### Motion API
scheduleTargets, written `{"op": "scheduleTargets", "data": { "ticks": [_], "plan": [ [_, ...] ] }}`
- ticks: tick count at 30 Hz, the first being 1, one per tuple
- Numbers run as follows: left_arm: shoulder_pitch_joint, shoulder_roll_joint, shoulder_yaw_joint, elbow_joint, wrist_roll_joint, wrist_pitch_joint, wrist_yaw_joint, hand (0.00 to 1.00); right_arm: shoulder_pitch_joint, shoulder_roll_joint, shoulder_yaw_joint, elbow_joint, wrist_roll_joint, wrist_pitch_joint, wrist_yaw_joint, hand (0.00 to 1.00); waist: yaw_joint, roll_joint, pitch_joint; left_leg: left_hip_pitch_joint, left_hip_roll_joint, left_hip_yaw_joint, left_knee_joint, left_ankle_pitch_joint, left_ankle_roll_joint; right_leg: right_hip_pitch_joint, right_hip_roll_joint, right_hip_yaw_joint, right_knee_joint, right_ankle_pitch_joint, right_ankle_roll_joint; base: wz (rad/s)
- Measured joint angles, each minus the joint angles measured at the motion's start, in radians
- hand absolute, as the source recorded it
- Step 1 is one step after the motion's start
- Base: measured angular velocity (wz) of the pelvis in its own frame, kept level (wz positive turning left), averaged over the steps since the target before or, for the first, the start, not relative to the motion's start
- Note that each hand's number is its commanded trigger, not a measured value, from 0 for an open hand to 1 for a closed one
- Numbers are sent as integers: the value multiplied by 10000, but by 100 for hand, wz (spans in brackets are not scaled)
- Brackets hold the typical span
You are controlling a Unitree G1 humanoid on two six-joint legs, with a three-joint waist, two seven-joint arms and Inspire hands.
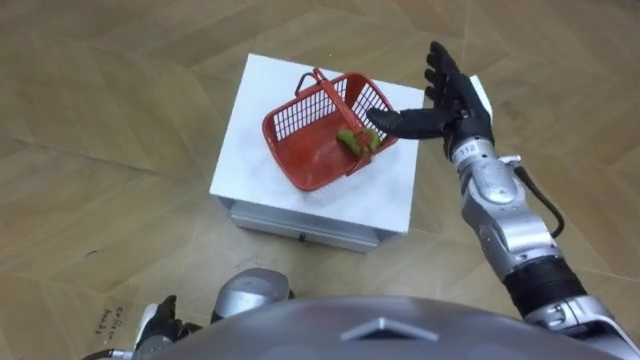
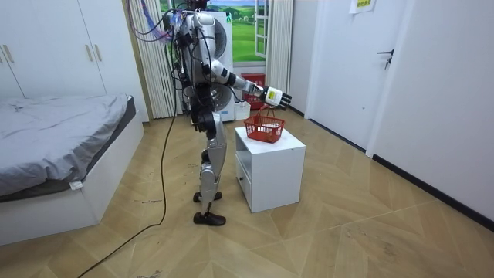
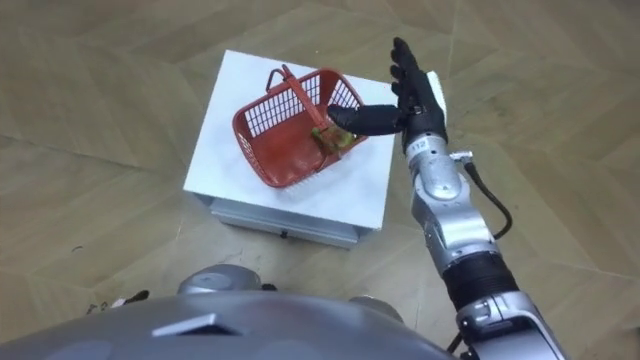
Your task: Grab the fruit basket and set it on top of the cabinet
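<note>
A red plastic fruit basket [image 1: 325, 130] [image 3: 293, 125] [image 2: 265, 128] stands on a small white cabinet [image 1: 262, 165] [image 2: 270, 166], its handle upright across the middle. Something green and yellow [image 1: 357, 140] lies inside near its right wall. My right hand [image 1: 445, 100] [image 3: 410, 95] [image 2: 275, 96] hovers open just right of the basket, fingers straight and thumb reaching toward the rim, touching nothing. My left hand [image 1: 160, 325] shows low at the bottom left, away from the basket. In the room view I stand upright at the cabinet's side.
The cabinet has a drawer front [image 1: 300, 225] facing me. Wooden floor [image 1: 100, 150] lies all around it. In the room view a bed [image 2: 54, 147] stands at the left, wardrobes behind it, and a door [image 2: 390, 69] at the right.
</note>
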Motion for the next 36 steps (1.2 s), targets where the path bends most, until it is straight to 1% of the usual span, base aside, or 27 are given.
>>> {"op": "scheduleTargets", "data": {
  "ticks": [3,4,5,8,10,11,13,14,16,20,23,26,27,29,30,31,32,33,35,36],
  "plan": [
    [20,4,-1,-5,-14,-12,32,0,160,-2,-189,-2,4,-46,-250,0,-115,38,6,109,1,-10,-32,0,0,92,0,-2,-4,-1,1,-1],
    [60,3,-4,-6,-16,-2,64,0,244,-2,-256,-2,-5,-46,-357,0,-216,62,-9,151,-1,-27,-44,0,0,145,-2,-1,-6,-3,4,0],
    [82,3,-4,-6,-14,5,89,0,281,-4,-296,-3,-9,-45,-404,0,-231,74,-24,182,-1,-23,-58,0,0,165,-2,2,-6,-3,5,0],
    [140,9,51,-12,-47,38,153,0,448,-19,-471,18,-40,-53,-624,0,-351,112,-27,308,2,12,-106,0,1,285,2,9,-29,-18,9,2],
    [150,4,244,-183,-54,110,168,0,620,-17,-708,334,-102,-53,-696,0,-444,123,-52,313,-15,4,-107,-1,-1,374,17,32,-188,-18,8,2],
    [149,5,247,-192,-54,121,180,0,633,-19,-747,475,-116,-54,-735,0,-498,129,-49,326,-17,-3,-106,-1,-1,393,18,37,-190,-17,8,0],
    [121,16,257,-194,-53,189,183,0,703,-21,-870,1295,-113,-28,-796,0,-640,165,-42,426,-21,-23,-131,-2,-1,482,18,61,-197,-18,8,0],
    [117,20,258,-210,-51,189,183,0,769,-21,-901,1461,-112,5,-819,0,-655,168,-47,431,-22,-30,-137,-2,-1,486,18,65,-194,-18,8,0],
    [198,19,267,-394,9,211,177,0,919,-13,-1018,2141,-253,83,-827,0,-785,186,-44,449,-24,-54,-153,-2,-1,492,17,67,-192,-18,9,0],
    [200,64,404,-515,57,193,145,0,1120,-53,-1178,3600,-482,90,-779,0,-835,229,-39,473,-29,-59,-156,-2,-1,513,22,44,-193,-18,9,0],
    [202,74,401,-490,56,216,71,0,1327,-70,-1177,4507,-596,217,-706,0,-819,305,-29,464,-36,-57,-161,-7,2,503,16,16,-192,-18,9,0],
    [202,72,407,-493,57,260,-42,0,1376,-70,-1174,5571,-903,324,-448,0,-822,372,-44,465,-36,-82,-157,-7,2,503,13,16,-177,-18,9,0],
    [205,67,406,-495,65,270,-58,0,1452,-69,-1176,5782,-924,482,-303,0,-804,379,-48,464,-35,-89,-158,-7,2,504,13,12,-177,-18,9,0],
    [205,66,406,-493,149,397,-134,0,1514,-69,-1175,6296,-1073,512,21,0,-835,388,-57,481,-44,-108,-173,-7,2,530,14,-5,-186,-18,9,4],
    [204,65,405,-493,349,468,-198,0,1567,-69,-1175,6632,-1188,610,214,0,-845,393,-54,506,-59,-142,-174,-8,3,591,12,-8,-219,-22,15,7],
    [205,64,400,-492,508,535,-247,0,1632,-65,-1173,6859,-1208,766,407,0,-832,370,-38,560,-63,-144,-189,-13,9,646,12,-7,-262,-24,18,5],
    [207,60,400,-477,556,583,-258,0,1662,-55,-1172,6958,-1209,828,497,0,-821,339,-18,577,-63,-141,-201,-16,12,666,14,-4,-290,-24,19,0],
    [188,56,390,-416,670,656,-302,0,1671,-11,-1172,7211,-1186,868,665,0,-820,359,3,606,-64,-138,-209,-18,11,714,19,-3,-338,-24,19,0],
    [162,34,390,-336,780,740,-387,0,1662,30,-1171,7648,-1084,909,929,0,-816,346,3,674,-56,-119,-246,-17,11,758,27,3,-350,-24,19,-2],
    [164,9,398,-342,899,838,-493,0,1683,27,-1197,7829,-997,932,1046,0,-817,343,10,729,-57,-115,-275,-17,11,803,27,-7,-368,-24,19,0]
  ]
}}
